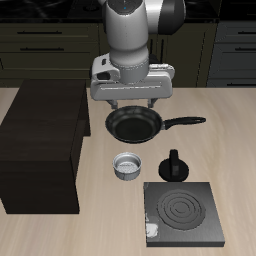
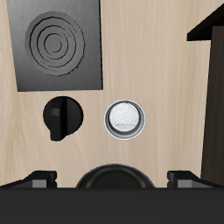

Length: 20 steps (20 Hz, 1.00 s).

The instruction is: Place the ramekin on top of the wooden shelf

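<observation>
1. Gripper (image 1: pixel 131 100) hanging above the frying pan (image 1: pixel 133 124), well clear of the counter (image 1: pixel 250 180). Jaws spread wide, nothing between them, fingertips (image 2: pixel 39 181) just peeking into the wrist view.
2. Ramekin (image 1: pixel 128 166) sitting upright on the counter, at about 6 o'clock from the pan in the exterior view, untouched.
3. Stove knob (image 1: pixel 175 165) just beside the ramekin, at its 3 o'clock, not touching.
4. Stove burner plate (image 1: pixel 183 213) nearer the front edge, roughly 5 o'clock from the ramekin.
5. Wooden shelf (image 1: pixel 40 140) at the ramekin's 9 o'clock, flat top bare.
</observation>
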Motion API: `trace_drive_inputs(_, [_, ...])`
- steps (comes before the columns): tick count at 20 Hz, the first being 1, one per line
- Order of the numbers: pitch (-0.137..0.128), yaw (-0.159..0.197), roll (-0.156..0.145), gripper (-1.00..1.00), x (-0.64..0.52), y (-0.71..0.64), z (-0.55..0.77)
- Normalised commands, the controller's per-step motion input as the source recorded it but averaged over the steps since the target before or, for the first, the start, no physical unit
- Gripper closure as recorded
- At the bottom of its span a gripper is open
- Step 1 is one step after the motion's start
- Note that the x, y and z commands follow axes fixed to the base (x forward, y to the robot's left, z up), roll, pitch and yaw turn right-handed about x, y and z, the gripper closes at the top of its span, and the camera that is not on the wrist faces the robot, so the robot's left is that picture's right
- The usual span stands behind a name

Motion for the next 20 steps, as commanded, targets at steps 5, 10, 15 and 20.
trace_drive_inputs(5, [0.018,-0.014,-0.008,-1.00,0.05,-0.06,-0.15])
trace_drive_inputs(10, [0.001,0.021,-0.007,-1.00,0.07,0.00,-0.24])
trace_drive_inputs(15, [0.041,-0.018,-0.008,-1.00,0.13,-0.04,-0.38])
trace_drive_inputs(20, [0.029,-0.036,0.009,-1.00,0.08,0.09,-0.38])
